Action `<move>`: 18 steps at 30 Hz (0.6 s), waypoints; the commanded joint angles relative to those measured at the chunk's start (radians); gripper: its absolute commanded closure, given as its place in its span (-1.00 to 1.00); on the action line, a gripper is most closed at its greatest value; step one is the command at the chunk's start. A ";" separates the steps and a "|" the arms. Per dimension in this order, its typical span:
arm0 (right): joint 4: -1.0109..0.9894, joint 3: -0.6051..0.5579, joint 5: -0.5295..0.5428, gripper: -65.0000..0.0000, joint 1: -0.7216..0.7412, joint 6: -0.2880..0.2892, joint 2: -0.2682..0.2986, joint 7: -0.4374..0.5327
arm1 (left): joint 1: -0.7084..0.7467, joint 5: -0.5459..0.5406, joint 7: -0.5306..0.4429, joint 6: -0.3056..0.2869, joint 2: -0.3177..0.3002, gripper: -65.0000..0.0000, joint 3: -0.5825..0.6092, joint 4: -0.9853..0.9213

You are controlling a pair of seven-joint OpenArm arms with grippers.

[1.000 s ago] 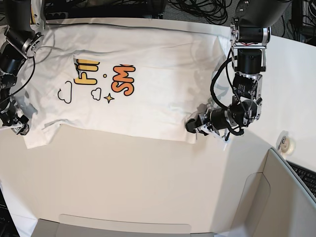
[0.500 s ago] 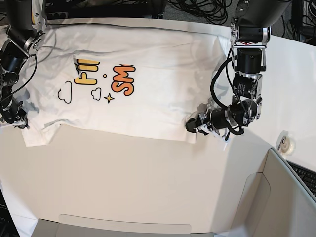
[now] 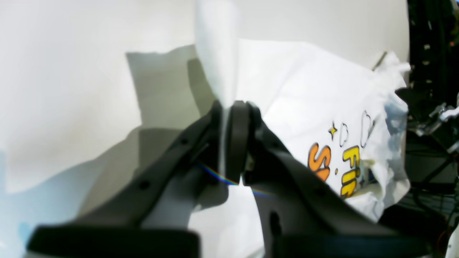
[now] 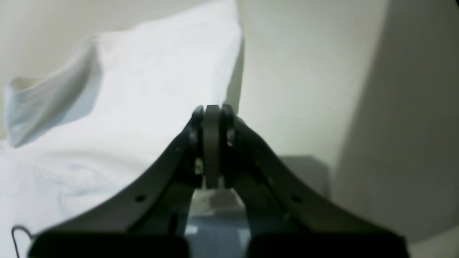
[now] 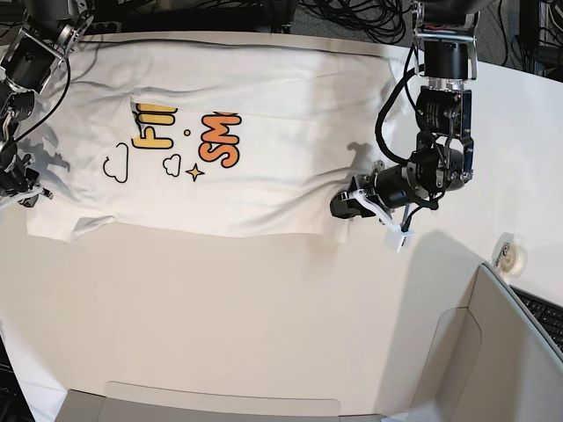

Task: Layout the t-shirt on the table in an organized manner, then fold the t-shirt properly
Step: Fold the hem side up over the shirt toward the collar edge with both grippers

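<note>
One t-shirt (image 5: 264, 141), one table (image 5: 246, 325), two claws (image 5: 346, 207) (image 5: 19, 189)

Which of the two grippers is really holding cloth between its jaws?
Both. At the left gripper, a strip of the t-shirt runs up from between its shut jaws. The right gripper is shut too, with the t-shirt's edge between its jaws.

The white t-shirt (image 5: 229, 167) lies spread across the far side of the off-white worktop (image 5: 264, 325), printed side up, yellow and orange lettering toward its left part. The left gripper (image 5: 345, 207) sits at the shirt's right near corner; the right gripper (image 5: 19, 189) at its left edge. A tape roll (image 5: 512, 256) sits far right.
</note>
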 commanded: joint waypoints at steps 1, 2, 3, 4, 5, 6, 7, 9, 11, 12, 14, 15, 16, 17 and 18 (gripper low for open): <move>0.048 0.004 0.013 1.00 0.000 0.033 0.028 0.023 | -0.012 -0.023 -0.011 -0.011 -0.007 1.00 -0.005 0.053; 0.074 0.004 0.013 1.00 -0.019 0.045 0.028 0.023 | 0.001 -0.023 -0.011 -0.011 -0.007 1.00 -0.005 0.087; 0.102 0.006 0.013 1.00 -0.037 0.056 0.026 0.023 | 0.016 -0.023 -0.011 -0.011 -0.007 1.00 -0.005 0.119; 0.126 0.023 0.013 1.00 -0.057 0.067 0.026 0.023 | 0.031 -0.023 -0.011 -0.011 -0.007 1.00 -0.005 0.149; 0.152 0.049 0.013 1.00 -0.077 0.078 0.025 0.023 | 0.044 -0.023 -0.011 -0.011 -0.007 1.00 -0.005 0.180; 0.174 0.072 0.013 1.00 -0.092 0.087 0.021 0.022 | 0.057 -0.023 -0.011 -0.011 -0.008 1.00 -0.005 0.205; 0.194 0.098 0.013 1.00 -0.108 0.096 0.011 0.018 | 0.073 -0.023 -0.011 -0.011 -0.024 1.00 -0.006 0.234; 0.229 0.138 0.013 1.00 -0.135 0.117 0.008 0.015 | 0.104 -0.023 -0.011 -0.011 -0.045 1.00 -0.006 0.292; 0.252 0.159 0.013 1.00 -0.172 0.125 0.011 0.015 | 0.125 -0.023 -0.011 -0.011 -0.048 1.00 -0.008 0.338; 0.261 0.164 0.013 1.00 -0.189 0.127 0.011 0.015 | 0.142 -0.023 -0.011 -0.011 -0.060 1.00 -0.014 0.363; 0.278 0.168 0.013 1.00 -0.223 0.134 0.011 0.015 | 0.177 -0.023 -0.011 -0.011 -0.080 1.00 -0.026 0.409; 0.289 0.168 0.013 1.00 -0.238 0.140 0.011 0.015 | 0.194 -0.023 -0.011 -0.011 -0.086 1.00 -0.029 0.427; 0.298 0.168 0.013 1.00 -0.254 0.142 0.009 0.015 | 0.205 -0.023 -0.011 -0.011 -0.091 1.00 -0.029 0.446; 0.310 0.168 0.013 1.00 -0.269 0.142 0.008 0.015 | 0.220 -0.023 -0.011 -0.011 -0.105 1.00 -0.029 0.462; 0.321 0.168 0.013 1.00 -0.283 0.142 0.006 0.015 | 0.235 -0.023 -0.011 -0.011 -0.113 1.00 -0.029 0.476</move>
